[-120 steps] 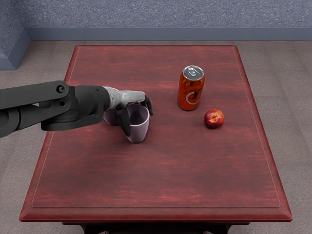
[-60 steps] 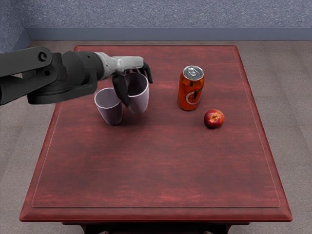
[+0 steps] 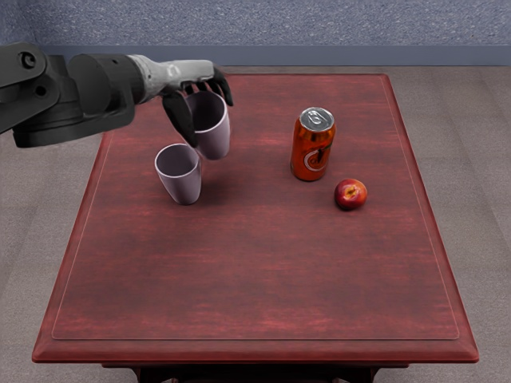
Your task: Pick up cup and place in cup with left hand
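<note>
My left hand [image 3: 206, 108] comes in from the picture's left at the upper left, its fingers closed around the rim of a light purple cup [image 3: 214, 137]. That cup is held upright in the air, above and slightly right of the other one. A second light purple cup [image 3: 182, 180] stands upright on the table with its opening facing up. The two look near each other in the picture, but the held one is not inside the standing one.
On the red wooden table [image 3: 255, 271], an orange can [image 3: 310, 152] stands right of the cups. A red and yellow fruit [image 3: 350, 195] lies just below and right of the can.
The left hand has lifted the held cup off the table, moving up and then leftward in the picture. The standing cup, partly hidden before, now shows fully.
</note>
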